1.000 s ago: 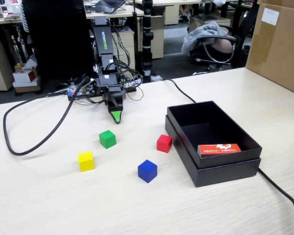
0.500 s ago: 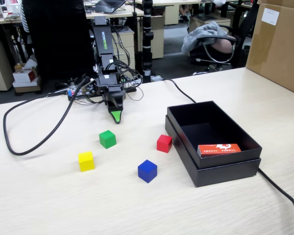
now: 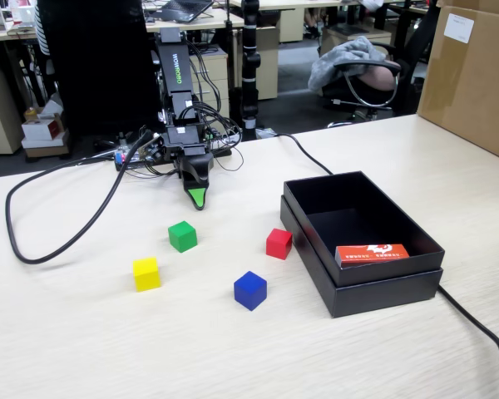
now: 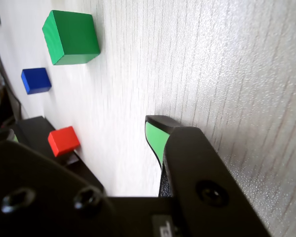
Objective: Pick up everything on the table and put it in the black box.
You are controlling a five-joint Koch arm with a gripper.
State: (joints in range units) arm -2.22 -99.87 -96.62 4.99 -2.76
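Four cubes lie on the pale table (image 3: 100, 349): green (image 3: 182, 236) (image 4: 71, 37), yellow (image 3: 146, 273), red (image 3: 279, 243) (image 4: 63, 140) and blue (image 3: 250, 290) (image 4: 36, 80). The black box (image 3: 362, 274) (image 4: 34, 129) stands to their right in the fixed view, with the red cube close to its left wall. My gripper (image 3: 198, 194) (image 4: 84, 136) points down at the table behind the green cube, a short way from it. It is open and holds nothing. One green-padded fingertip (image 4: 155, 133) hovers just over the wood. The yellow cube is out of the wrist view.
A flat orange-red packet (image 3: 372, 253) lies inside the box at its near end. A big brown carton (image 3: 474, 75) stands at the back right. One black cable (image 3: 66, 241) loops over the left of the table; another (image 3: 474, 320) runs past the box's right corner.
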